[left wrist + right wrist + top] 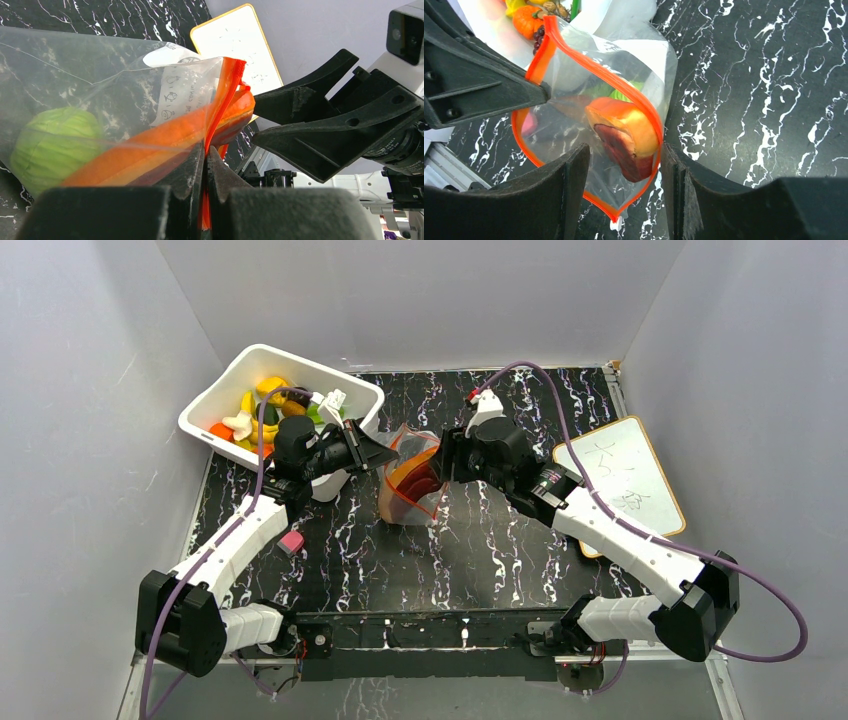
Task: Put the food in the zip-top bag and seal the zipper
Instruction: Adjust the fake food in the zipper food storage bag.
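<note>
The clear zip-top bag (410,485) stands mid-table with its mouth open. My left gripper (206,150) is shut on the red-orange zipper (227,95) at one end of the mouth. A pale-green cabbage (52,145) lies inside the bag. My right gripper (625,147) is open just above the mouth, one finger on each side of the near corner. An orange-yellow and dark red food piece (626,137) sits inside the bag mouth between those fingers, with a gap on the left side. More food (262,405) lies in the white bin.
The white bin (215,400) stands at the back left, close behind the left arm. A whiteboard with an orange frame (625,480) lies at the right. A small pink object (291,542) rests on the table beside the left forearm.
</note>
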`<state>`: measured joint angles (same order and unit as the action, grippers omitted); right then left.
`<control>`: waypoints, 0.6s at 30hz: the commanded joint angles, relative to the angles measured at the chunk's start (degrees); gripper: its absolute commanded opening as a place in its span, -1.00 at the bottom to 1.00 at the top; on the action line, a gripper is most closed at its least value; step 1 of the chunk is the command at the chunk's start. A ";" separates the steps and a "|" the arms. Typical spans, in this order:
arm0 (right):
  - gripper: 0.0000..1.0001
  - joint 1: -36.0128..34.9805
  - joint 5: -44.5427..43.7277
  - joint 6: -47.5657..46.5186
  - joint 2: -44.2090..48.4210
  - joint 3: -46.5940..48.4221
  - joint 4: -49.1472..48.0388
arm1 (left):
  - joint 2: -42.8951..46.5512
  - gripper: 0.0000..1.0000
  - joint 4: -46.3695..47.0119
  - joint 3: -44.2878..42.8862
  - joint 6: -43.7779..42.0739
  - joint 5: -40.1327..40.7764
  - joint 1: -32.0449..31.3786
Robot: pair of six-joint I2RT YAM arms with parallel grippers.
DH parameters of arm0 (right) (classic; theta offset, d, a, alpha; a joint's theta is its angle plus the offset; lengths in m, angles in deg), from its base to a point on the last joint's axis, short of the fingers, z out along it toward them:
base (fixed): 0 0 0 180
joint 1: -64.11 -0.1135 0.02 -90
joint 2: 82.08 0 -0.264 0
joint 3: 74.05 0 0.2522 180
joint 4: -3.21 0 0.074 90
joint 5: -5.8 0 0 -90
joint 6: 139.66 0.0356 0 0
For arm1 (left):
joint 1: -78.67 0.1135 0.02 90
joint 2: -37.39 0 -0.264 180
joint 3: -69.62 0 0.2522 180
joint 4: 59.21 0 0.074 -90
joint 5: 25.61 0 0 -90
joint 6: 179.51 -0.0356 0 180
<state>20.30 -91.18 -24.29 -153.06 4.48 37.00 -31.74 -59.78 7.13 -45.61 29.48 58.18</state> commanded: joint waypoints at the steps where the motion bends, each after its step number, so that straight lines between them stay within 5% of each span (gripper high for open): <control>1: 0.07 -0.22 -3.16 1.73 0.61 2.86 1.49 | 1.18 -1.00 1.75 -0.59 -0.13 -0.80 -0.17; 18: -0.09 -0.38 1.09 2.51 -0.85 1.83 -2.64 | 1.52 -1.00 1.60 -0.81 0.12 -1.29 -0.21</control>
<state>20.24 -90.81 -22.11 -153.61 4.85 38.55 -31.74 -59.80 7.13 -45.63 29.45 58.18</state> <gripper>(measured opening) 0.462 0.010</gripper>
